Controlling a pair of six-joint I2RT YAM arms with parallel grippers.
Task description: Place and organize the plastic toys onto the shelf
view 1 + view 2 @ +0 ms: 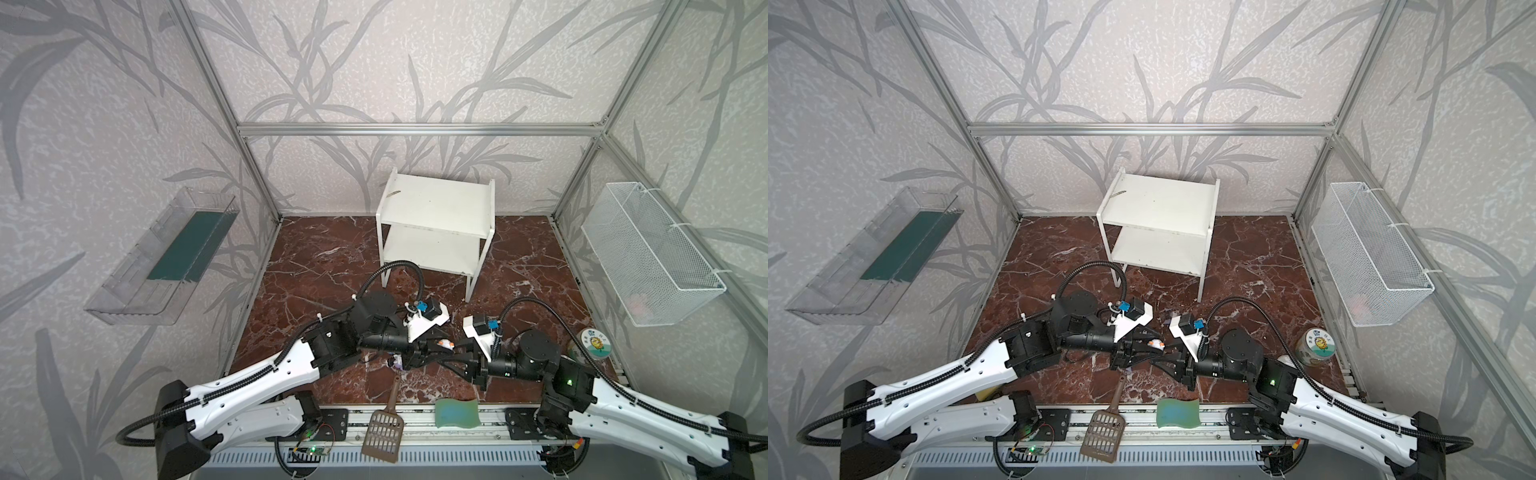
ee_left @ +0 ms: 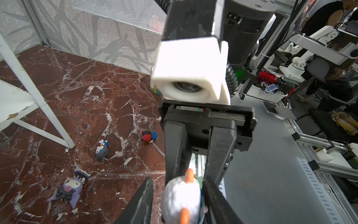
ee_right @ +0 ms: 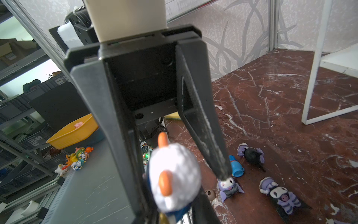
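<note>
Both grippers meet tip to tip high over the marble floor in front of the white shelf (image 1: 436,203) (image 1: 1158,199). My right gripper (image 3: 172,207) (image 1: 453,348) is shut on the blue body of a white-headed toy (image 3: 174,174) (image 2: 182,195) (image 1: 444,343) (image 1: 1155,343). My left gripper (image 2: 178,182) (image 1: 441,348) stands open around its head, one finger touching, a gap at the other. On the floor lie a grey-headed toy (image 2: 101,151), a red-black toy (image 2: 148,135), a blue toy (image 3: 236,166) and purple toys (image 2: 70,189) (image 3: 229,187) (image 3: 279,195) (image 3: 251,154).
A brown slotted scoop (image 1: 384,432) and a green wavy sponge (image 1: 457,411) lie at the front edge. A round tin (image 1: 592,343) stands at the right. A wire basket (image 1: 648,253) hangs on the right wall, a clear tray (image 1: 162,257) on the left.
</note>
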